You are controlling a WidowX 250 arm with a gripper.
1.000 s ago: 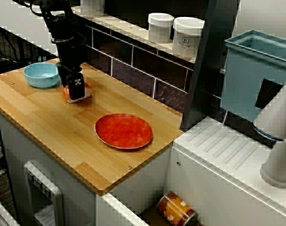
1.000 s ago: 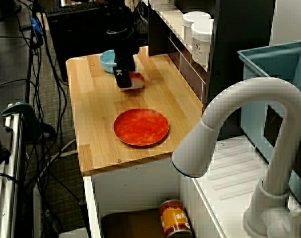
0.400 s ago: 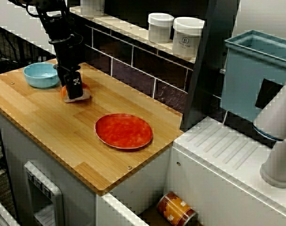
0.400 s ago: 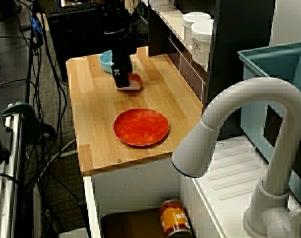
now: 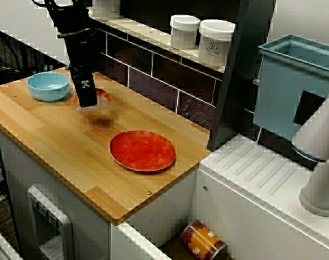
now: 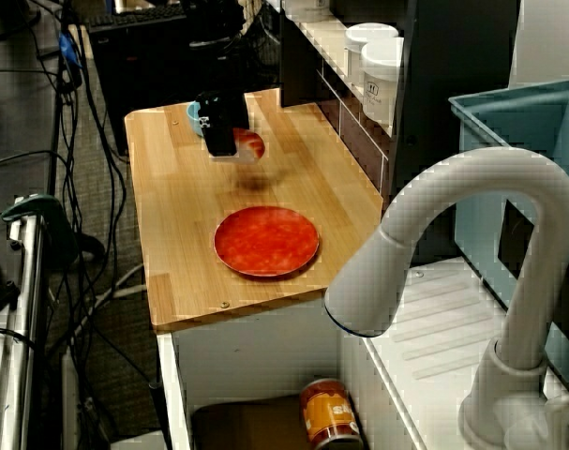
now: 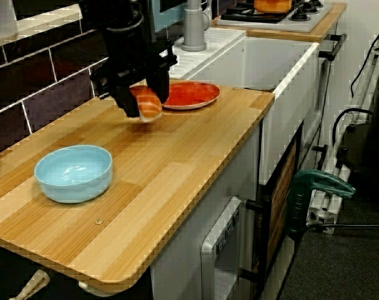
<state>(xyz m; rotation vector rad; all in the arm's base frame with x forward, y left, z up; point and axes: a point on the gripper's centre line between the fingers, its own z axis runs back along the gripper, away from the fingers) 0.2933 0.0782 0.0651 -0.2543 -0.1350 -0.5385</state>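
Note:
My gripper (image 5: 91, 102) is shut on a salmon nigiri piece (image 5: 101, 96), orange on top with white underneath. It hangs a little above the wooden counter (image 5: 56, 141), with a shadow below it. The view from the counter's end shows the nigiri (image 7: 147, 103) pinched between the black fingers of the gripper (image 7: 143, 107), tilted. A light blue bowl (image 5: 47, 85) stands to the left of the gripper, close by. An empty red plate (image 5: 142, 150) lies on the counter to the right. In the view over the faucet the gripper (image 6: 223, 145) hovers between the bowl (image 6: 196, 114) and the plate (image 6: 266, 240).
Two white jars (image 5: 184, 31) stand on the tiled ledge behind the counter. A teal bin (image 5: 294, 81) and a white faucet (image 6: 453, 244) are at the sink side. A can (image 5: 203, 241) lies below the counter. A green clamp (image 7: 317, 187) sits by the floor.
The gripper has risen off the counter with the nigiri in it and shifted slightly away from the back wall. The bowl and plate have not moved.

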